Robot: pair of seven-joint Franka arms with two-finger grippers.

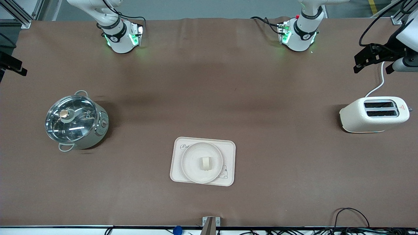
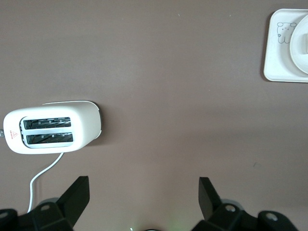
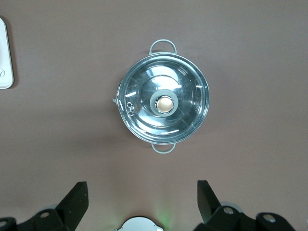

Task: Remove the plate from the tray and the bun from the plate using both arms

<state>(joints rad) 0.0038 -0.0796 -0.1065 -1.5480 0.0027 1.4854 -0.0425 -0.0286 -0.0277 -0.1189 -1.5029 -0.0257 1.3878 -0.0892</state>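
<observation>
- Left gripper point(image 2: 142, 192): black two-finger tool, fingers spread wide, nothing between them. In the front view it sits at the upper right edge of the frame, up in the air over the left arm's end of the table, near the white two-slot toaster point(image 1: 374, 114).
- Right gripper point(image 3: 142, 192): same black tool, fingers likewise spread wide and empty. Its wrist view looks straight down on the pale green pot with a glass lid point(image 3: 164, 103) in mid frame, so it hangs over that pot; in the front view only a dark piece shows at the upper left edge.
- Flat cream rectangular tray point(image 1: 228, 147) with rounded corners and a bunny drawing: lower centre of the front view, between pot and toaster and nearer the front camera than both.
- Round shallow cream-white plate point(image 1: 189, 163): resting on the tray, inside its edges.
- Small pale cream cylinder-shaped bun point(image 1: 206, 162): sitting about mid-plate.
- Progress, judged: nothing done. Plate not yet off the tray, bun not yet off the plate; both steps remain.
- Relation to tools: the stack lies well apart from both grippers. Left wrist view catches one end of the tray and part of the plate at its upper right; right wrist view only a sliver of tray at its upper left edge.
- Neither gripper touches any task item.
</observation>
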